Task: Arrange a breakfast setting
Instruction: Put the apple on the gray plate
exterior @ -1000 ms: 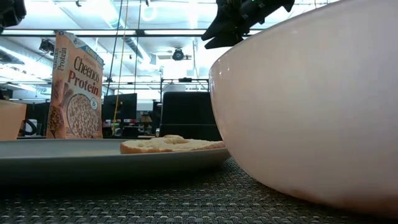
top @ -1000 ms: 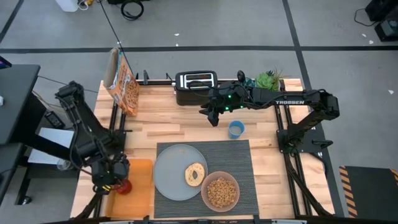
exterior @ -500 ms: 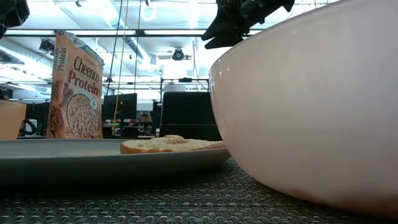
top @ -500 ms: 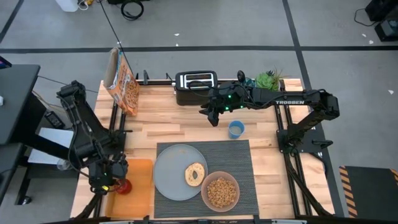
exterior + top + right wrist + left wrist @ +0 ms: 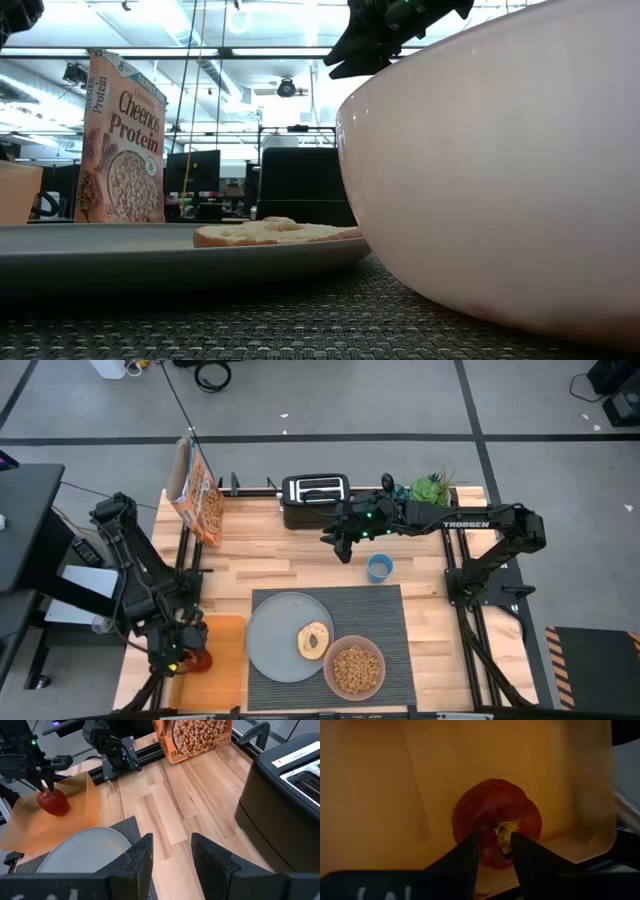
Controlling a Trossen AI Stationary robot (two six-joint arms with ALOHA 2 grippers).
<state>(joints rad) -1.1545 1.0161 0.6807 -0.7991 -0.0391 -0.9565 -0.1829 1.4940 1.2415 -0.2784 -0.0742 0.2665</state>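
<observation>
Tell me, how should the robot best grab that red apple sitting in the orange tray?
Probably from straight above, fingers either side of the apple's round middle. It sits stem-up in the tray near a corner, and the tray walls hinder a sideways approach. The left gripper already hangs over it, fingers around the stem, which looks too thin to hold.

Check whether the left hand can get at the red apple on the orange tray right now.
Probably yes: the left hand is directly over the apple on the orange tray, fingers straddling its stem, nothing between.

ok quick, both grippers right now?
Left gripper: fingers straddling the stem of the apple on the orange tray.
Right gripper: open, empty, hovering near the toaster.
</observation>
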